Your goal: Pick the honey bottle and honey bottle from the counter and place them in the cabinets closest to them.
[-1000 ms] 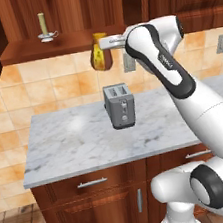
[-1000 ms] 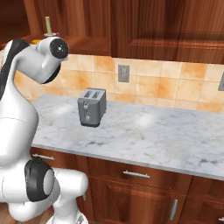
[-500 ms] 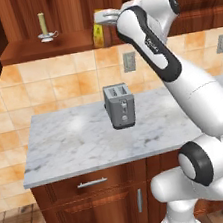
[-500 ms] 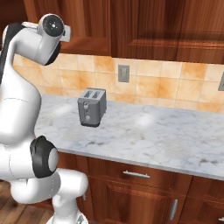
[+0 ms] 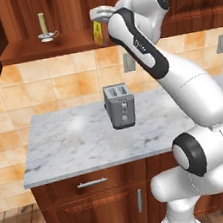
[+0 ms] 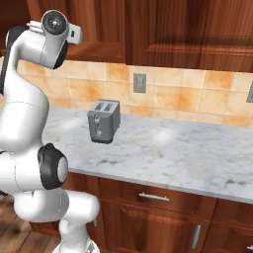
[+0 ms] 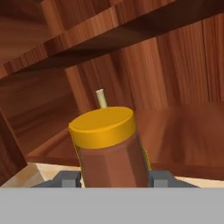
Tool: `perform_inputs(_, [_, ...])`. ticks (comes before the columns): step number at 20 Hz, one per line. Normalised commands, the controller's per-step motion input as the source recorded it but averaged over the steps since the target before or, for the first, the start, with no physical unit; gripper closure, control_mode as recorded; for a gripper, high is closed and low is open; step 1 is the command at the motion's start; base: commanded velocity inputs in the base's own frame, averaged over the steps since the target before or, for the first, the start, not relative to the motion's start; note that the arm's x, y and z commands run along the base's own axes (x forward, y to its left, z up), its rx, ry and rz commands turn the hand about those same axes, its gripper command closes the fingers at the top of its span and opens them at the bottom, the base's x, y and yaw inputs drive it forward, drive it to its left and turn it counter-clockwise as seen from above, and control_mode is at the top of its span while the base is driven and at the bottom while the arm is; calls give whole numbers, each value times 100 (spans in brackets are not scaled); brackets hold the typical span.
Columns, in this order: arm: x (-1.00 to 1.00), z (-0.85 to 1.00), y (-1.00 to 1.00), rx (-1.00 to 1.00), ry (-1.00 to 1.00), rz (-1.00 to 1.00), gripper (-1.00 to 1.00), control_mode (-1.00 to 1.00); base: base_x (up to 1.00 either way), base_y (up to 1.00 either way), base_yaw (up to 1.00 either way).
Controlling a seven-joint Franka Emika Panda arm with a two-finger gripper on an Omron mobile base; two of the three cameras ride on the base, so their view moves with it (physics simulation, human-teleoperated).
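The honey bottle point(image 7: 109, 146) sits clamped between my fingers point(image 7: 68, 178), orange cap forward. My gripper point(image 5: 100, 15) holds it up at the cabinets' wooden shelf ledge point(image 5: 48, 46); a candle point(image 7: 101, 98) stands beyond, the toaster point(image 5: 119, 105) far below.

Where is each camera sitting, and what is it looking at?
Left base view: behind the arm's left, facing the counter, toaster, shelf ledge with candle; arm rises lower right, carrying the honey bottle.
Right base view: behind the arm's right, facing the toaster and wall cabinets; arm at left.
Hand view: on the hand, facing the cabinet shelf; gripper shut on the honey bottle.
Both base views share toaster and counter.
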Motion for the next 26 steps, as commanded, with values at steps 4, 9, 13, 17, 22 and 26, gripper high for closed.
perform_inputs(4, [64,-2,0,0,-10,-1,100,-100,0,0,0])
perform_inputs(9, [64,0,0,-2,-2,-4,100,-100,0,0,0])
perform_inputs(13, [47,0,0,-7,9,-6,100,-100,0,0,0])
perform_inputs(17, [26,0,0,-6,6,-5,100,-100,0,0,0])
perform_inputs(22, [26,0,0,-5,1,-3,100,-100,0,0,0])
perform_inputs(26, [42,0,0,-4,0,-2,100,-100,0,0,0])
